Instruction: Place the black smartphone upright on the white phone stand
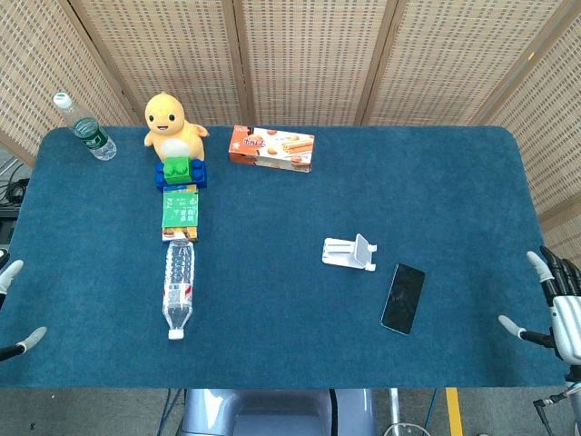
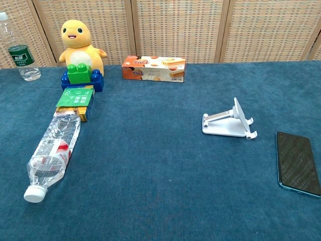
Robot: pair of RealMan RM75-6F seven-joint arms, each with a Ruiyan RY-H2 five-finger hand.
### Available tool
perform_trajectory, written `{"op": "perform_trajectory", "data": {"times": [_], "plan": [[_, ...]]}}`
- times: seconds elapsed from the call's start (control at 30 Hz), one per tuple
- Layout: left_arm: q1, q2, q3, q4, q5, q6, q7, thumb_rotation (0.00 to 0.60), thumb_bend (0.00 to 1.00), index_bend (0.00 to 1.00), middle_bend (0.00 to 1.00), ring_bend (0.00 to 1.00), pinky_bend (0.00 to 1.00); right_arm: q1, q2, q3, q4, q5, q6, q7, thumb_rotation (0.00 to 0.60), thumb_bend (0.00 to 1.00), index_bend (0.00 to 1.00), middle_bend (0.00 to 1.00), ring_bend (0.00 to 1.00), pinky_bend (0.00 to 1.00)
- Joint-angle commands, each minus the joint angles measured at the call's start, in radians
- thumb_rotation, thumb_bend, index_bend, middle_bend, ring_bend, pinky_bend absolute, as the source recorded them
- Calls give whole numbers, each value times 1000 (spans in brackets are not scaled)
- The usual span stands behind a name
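The black smartphone [image 1: 403, 298] [image 2: 297, 162] lies flat, screen up, on the blue table [image 1: 290, 272] at the right. The white phone stand [image 1: 349, 252] [image 2: 229, 123] sits just left of it and a little farther back, with nothing on it. My right hand [image 1: 556, 309] shows at the table's right edge in the head view, fingers spread and holding nothing, well to the right of the phone. My left hand [image 1: 11, 313] peeks in at the left edge, only fingertips showing, apart and empty. Neither hand appears in the chest view.
A clear bottle [image 1: 178, 289] [image 2: 51, 152] lies on its side at the left. Behind it stand a green box [image 1: 180, 212], blue and green blocks [image 1: 180, 171], a yellow plush toy [image 1: 171, 123]. An orange snack box [image 1: 270, 148] and an upright bottle [image 1: 84, 127] sit at the back.
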Motion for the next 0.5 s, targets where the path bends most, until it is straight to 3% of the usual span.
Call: {"op": "perform_trajectory", "data": {"times": [0.03,0.33,0.5], "plan": [[0,-2,-3,0,-6,-2,2,600,0,0,0,0,0,20,-12,-3,34,-10,-25,-23,600,105,39,0,0,0],[-1,-3,-13,-2,-28,-8,5,600,0,0,0,0,0,16,-10,17,38,60,-60,-20,600,105,39,0,0,0],[-3,-4,-12,-4,-28,-17,13,600,0,0,0,0,0,17,-14,10,34,35,-51,-20,600,130,48,0,0,0]]}}
